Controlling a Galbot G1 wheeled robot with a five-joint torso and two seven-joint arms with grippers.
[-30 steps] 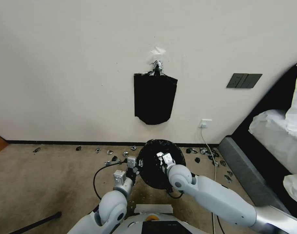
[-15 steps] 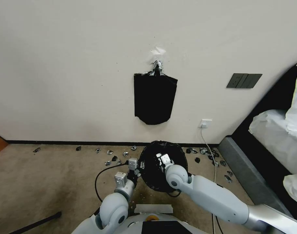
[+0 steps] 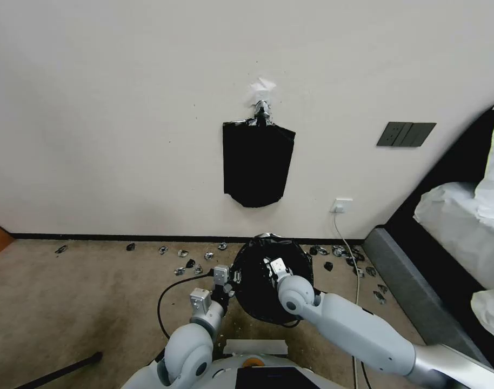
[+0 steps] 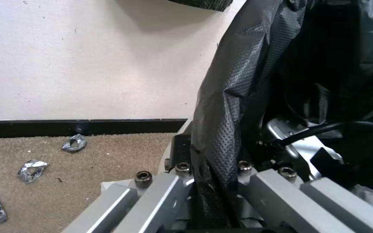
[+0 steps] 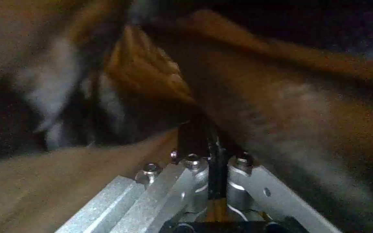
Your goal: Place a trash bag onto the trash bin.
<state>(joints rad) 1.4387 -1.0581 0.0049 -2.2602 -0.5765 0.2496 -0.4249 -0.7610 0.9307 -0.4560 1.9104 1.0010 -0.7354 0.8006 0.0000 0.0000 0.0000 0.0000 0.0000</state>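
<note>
Trash bin: fully hidden under trash bag [image 3: 268, 281]. Right wrist view: blurred, dim. Bed [image 3: 463, 227]: cut off at right edge.

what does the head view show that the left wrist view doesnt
Head view alone: the upper part of the flat bag pack and the clip it hangs from on the wall, the wall socket, the bed on the right, both arms, and the right end effector inside the bag's mouth.

Left wrist view alone: the left end effector shut on a fold of the trash bag, whose dotted texture shows close up.

Both: the trash bag, the beige wall, the black baseboard, the carpet and crumpled foil scraps near the wall.
</note>
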